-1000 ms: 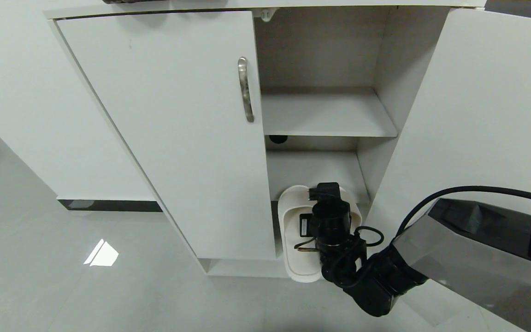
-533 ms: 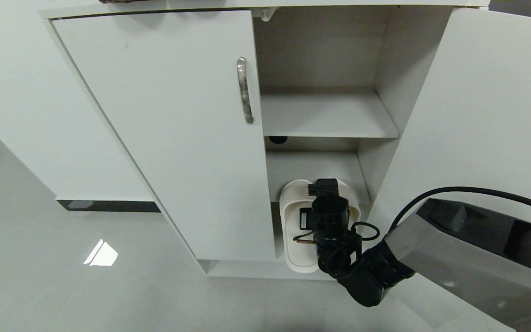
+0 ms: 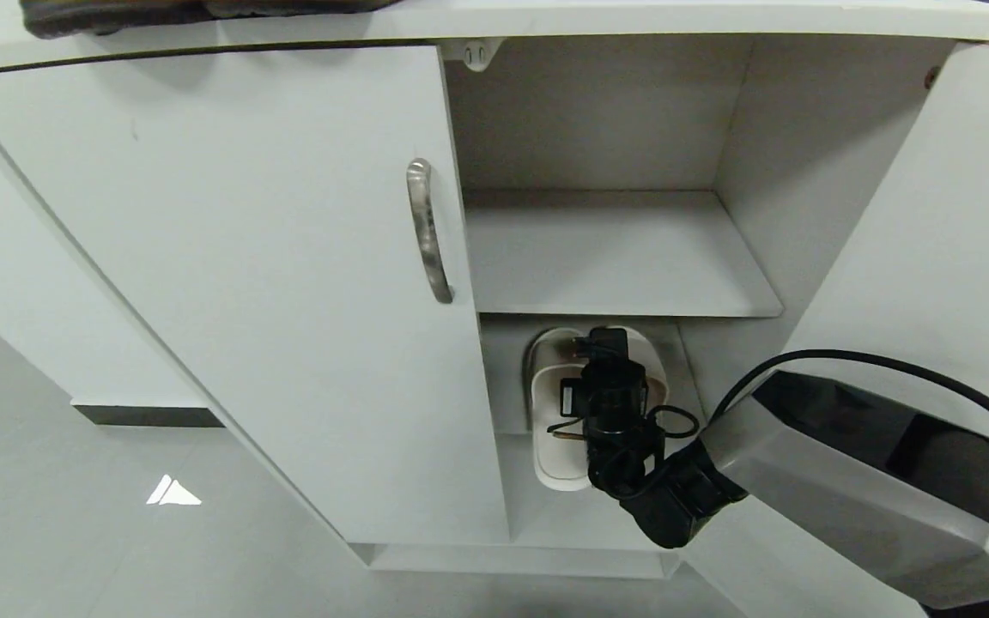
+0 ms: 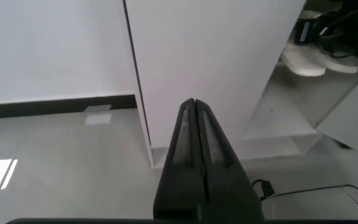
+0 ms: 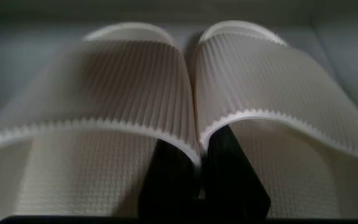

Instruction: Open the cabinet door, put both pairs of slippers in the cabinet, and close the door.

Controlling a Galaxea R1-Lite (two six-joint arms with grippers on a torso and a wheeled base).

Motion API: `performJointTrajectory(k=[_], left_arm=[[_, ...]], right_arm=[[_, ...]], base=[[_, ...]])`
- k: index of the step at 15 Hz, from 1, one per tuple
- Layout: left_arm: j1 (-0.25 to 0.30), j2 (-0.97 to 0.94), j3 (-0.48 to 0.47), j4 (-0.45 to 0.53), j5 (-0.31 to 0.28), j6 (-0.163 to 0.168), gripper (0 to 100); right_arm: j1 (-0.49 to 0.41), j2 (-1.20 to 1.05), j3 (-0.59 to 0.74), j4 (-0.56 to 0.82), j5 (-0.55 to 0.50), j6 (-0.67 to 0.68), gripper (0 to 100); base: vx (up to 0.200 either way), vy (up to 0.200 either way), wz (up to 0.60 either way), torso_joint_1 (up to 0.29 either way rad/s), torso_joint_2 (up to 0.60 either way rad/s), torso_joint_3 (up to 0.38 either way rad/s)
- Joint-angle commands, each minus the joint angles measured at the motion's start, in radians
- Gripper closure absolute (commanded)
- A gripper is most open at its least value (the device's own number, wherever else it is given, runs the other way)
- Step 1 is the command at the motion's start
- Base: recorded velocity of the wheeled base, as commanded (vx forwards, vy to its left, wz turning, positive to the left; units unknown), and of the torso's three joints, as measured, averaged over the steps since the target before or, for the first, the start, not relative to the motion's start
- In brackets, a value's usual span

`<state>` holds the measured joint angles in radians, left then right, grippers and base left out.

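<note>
A pair of white ribbed slippers (image 3: pixel 555 463) sits side by side in the open right half of the white cabinet (image 3: pixel 803 172), low down under the upper shelf (image 3: pixel 615 257). My right gripper (image 3: pixel 604 365) is above them and shut on them. In the right wrist view the black fingers (image 5: pixel 173 180) pinch the two inner strap edges of the slippers (image 5: pixel 104 99) together. My left gripper (image 4: pixel 194 109) is shut and holds nothing, low over the floor in front of the closed left door (image 4: pixel 210 50). The slippers (image 4: pixel 309 62) show past it.
The left door (image 3: pixel 245 283) with its metal handle (image 3: pixel 427 232) is closed. The right door (image 3: pixel 941 257) stands open beside my right arm. A dark object (image 3: pixel 160 13) lies on the cabinet top. Grey floor (image 3: pixel 74 532) lies open to the left.
The head camera has moved closer to the cabinet. My right gripper has carried the slippers from the cabinet's front edge deeper into the lower compartment.
</note>
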<state>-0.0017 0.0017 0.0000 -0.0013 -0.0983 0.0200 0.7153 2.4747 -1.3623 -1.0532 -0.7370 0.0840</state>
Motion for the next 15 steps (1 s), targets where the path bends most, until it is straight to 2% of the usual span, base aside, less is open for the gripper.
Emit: performJointTrajectory(k=[1, 6, 9, 10, 12, 14, 15], left_arm=[[0.000, 0.001, 0.000, 0.000, 0.000, 0.000, 100], [0.000, 0.001, 0.000, 0.000, 0.000, 0.000, 100], [0.000, 0.001, 0.000, 0.000, 0.000, -0.002, 100], [0.000, 0.001, 0.000, 0.000, 0.000, -0.002, 100], [0.000, 0.001, 0.000, 0.000, 0.000, -0.003, 100], [0.000, 0.001, 0.000, 0.000, 0.002, -0.006, 100], [0.000, 0.001, 0.000, 0.000, 0.002, -0.006, 100]], right_arm=[[-0.008, 0.040, -0.043, -0.002, 0.001, -0.004, 100], [-0.031, 0.095, -0.144, 0.019, 0.007, -0.029, 100], [-0.036, 0.110, -0.156, 0.036, 0.007, -0.029, 100], [-0.036, 0.110, -0.155, 0.036, 0.007, -0.027, 0], [-0.030, 0.089, -0.127, 0.025, 0.007, -0.024, 0], [0.000, -0.025, 0.029, 0.001, 0.008, -0.024, 0], [0.000, -0.025, 0.029, 0.001, 0.008, -0.024, 0]], base=[[0.200, 0.000, 0.00, 0.002, 0.01, -0.002], [0.000, 0.000, 0.00, 0.000, 0.00, 0.000], [0.000, 0.000, 0.00, 0.000, 0.00, 0.000], [0.000, 0.000, 0.00, 0.000, 0.00, 0.000], [0.000, 0.000, 0.00, 0.000, 0.00, 0.000], [0.000, 0.000, 0.00, 0.000, 0.00, 0.000], [0.000, 0.000, 0.00, 0.000, 0.00, 0.000]])
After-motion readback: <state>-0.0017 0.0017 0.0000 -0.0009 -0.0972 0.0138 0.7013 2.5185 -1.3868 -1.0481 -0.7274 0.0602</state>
